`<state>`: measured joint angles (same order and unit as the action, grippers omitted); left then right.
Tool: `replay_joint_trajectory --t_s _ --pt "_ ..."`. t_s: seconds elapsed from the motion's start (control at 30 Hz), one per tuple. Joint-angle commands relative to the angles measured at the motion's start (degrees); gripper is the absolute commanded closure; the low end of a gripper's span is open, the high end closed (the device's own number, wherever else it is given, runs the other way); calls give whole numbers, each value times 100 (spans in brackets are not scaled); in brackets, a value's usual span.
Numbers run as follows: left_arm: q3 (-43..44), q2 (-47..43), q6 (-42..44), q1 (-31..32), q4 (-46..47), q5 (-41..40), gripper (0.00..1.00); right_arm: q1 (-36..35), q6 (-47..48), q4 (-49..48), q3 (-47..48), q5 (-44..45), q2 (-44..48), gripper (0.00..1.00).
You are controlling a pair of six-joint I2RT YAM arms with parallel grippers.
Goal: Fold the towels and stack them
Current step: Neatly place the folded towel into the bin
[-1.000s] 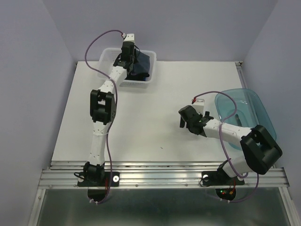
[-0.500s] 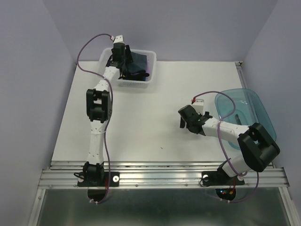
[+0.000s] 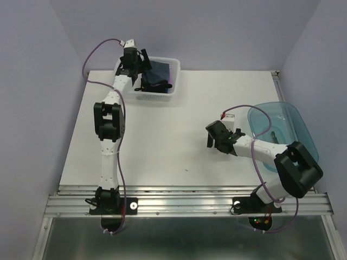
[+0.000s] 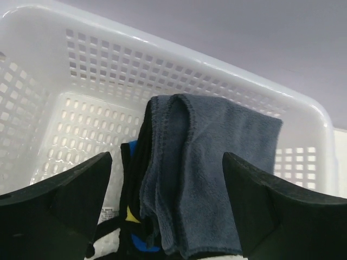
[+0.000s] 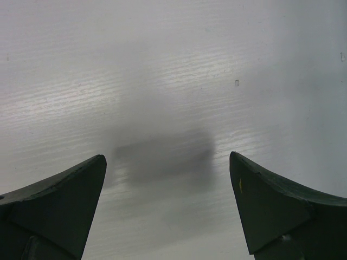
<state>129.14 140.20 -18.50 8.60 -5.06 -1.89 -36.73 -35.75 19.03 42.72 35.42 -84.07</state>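
Note:
The towels (image 3: 159, 76) lie together in the white mesh basket (image 3: 146, 96) at the table's far left. In the left wrist view a folded navy-grey towel (image 4: 211, 179) is on top, with a black towel (image 4: 135, 184) beside it and bits of yellow (image 4: 130, 215) and bright blue (image 4: 142, 245) showing beneath. My left gripper (image 3: 140, 69) hangs open over the basket's left part. Its jaws (image 4: 167, 160) are spread on either side of the towels and hold nothing. My right gripper (image 3: 217, 145) stands open over bare table (image 5: 167, 160), with nothing between its fingers.
A translucent blue tub (image 3: 282, 127) sits at the right edge of the table, just behind my right arm. The basket's mesh walls (image 4: 217, 92) close in around the towels. Lilac walls bound the table on three sides.
My left gripper has opened and let go of the navy-grey towel in the basket. It has drawn back to the left. The right arm has not moved.

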Motion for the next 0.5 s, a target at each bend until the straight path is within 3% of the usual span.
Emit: replay_joint_trajectory --t_s 0.0,0.1,0.2,0.33,0.47 --pt "-169 -1117 4 19 128 837 12 34 59 -101 202 -26 198 0" --pt "-371 -1302 171 168 75 936 30 34 59 -92 228 -105 163 0" --pt "-486 -1364 364 378 84 857 67 34 42 -101 246 -175 119 0" --pt "-399 -1127 260 432 23 945 94 34 50 -92 254 -228 110 0" --pt "-302 -723 110 493 -65 1015 99 26 50 -179 202 -237 119 0"
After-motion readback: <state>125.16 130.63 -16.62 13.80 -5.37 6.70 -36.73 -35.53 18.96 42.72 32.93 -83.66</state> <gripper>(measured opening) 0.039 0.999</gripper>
